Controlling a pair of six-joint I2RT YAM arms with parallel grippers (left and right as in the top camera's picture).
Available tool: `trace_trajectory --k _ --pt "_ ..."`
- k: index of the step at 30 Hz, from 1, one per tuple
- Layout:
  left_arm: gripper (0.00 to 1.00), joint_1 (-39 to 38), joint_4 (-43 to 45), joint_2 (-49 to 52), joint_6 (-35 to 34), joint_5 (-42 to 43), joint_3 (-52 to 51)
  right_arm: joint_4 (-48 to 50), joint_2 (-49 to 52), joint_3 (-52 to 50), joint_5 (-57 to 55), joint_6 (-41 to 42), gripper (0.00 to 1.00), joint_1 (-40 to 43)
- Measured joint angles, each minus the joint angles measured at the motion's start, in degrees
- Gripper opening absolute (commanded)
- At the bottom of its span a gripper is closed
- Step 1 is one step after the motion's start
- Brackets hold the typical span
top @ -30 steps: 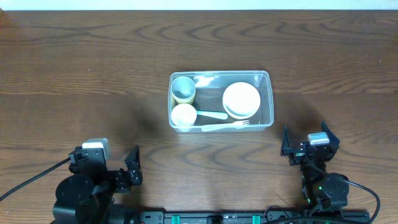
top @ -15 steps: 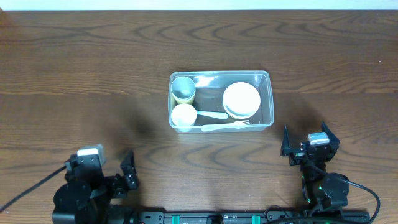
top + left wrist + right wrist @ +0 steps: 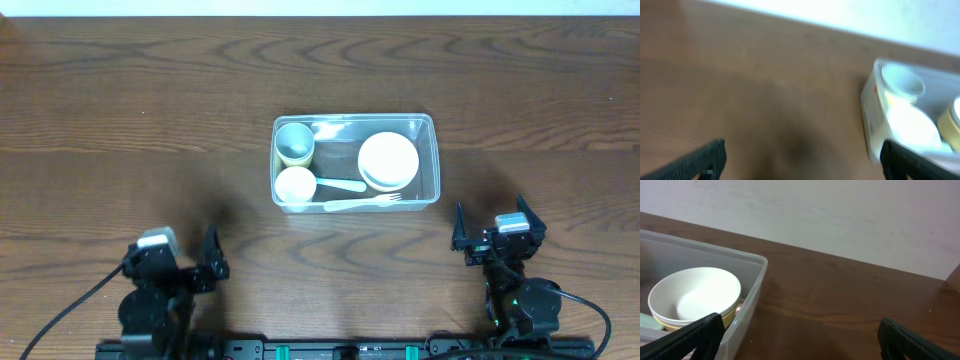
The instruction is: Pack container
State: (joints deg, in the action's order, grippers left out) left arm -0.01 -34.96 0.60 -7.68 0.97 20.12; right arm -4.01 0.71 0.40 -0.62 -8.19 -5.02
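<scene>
— Between the fingers of the left tool [image 3: 172, 256], what was there?
— Nothing. Its jaws stood wide apart and empty over the wooden worktop [image 3: 100, 120]. The left wrist view was blurred, yet both fingertips showed at its bottom corners with only wood between them.
— And the right tool [image 3: 492, 226]?
— Likewise spread wide, holding nothing, by the worktop's near edge.
— Where was the container [image 3: 432, 160]?
— Ahead of both tools and well apart from each. It was forward and to the right of the left one, forward and to the left of the right one, sitting flat on the worktop.
— What lay inside?
— Toward the left tool's side, a yellowish cup [image 3: 294, 143] stood at the far wall, and a small white bowl [image 3: 296, 184] sat just nearer. Toward the right tool's side was a white bowl stacked on a yellowish one [image 3: 388, 160]. A pale spoon [image 3: 340, 184] and a fork [image 3: 362, 203] lay lengthwise by the wall closest to the tools, the fork nearer to it.
</scene>
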Motion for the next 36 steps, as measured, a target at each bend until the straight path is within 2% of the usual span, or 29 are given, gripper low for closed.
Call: trace_trajectory --k 6,9,36 --pt "0.98 0.0 24.6 0.0 0.0 0.0 -12.4 0.0 0.0 0.0 0.0 0.0 0.99 0.0" --pt "0.98 0.0 34.0 0.0 0.0 0.0 -17.2 0.0 0.0 0.0 0.0 0.0 0.99 0.0" --pt "0.98 0.0 33.6 0.0 0.2 0.6 -19.2 0.0 0.0 0.0 0.0 0.0 0.99 0.0"
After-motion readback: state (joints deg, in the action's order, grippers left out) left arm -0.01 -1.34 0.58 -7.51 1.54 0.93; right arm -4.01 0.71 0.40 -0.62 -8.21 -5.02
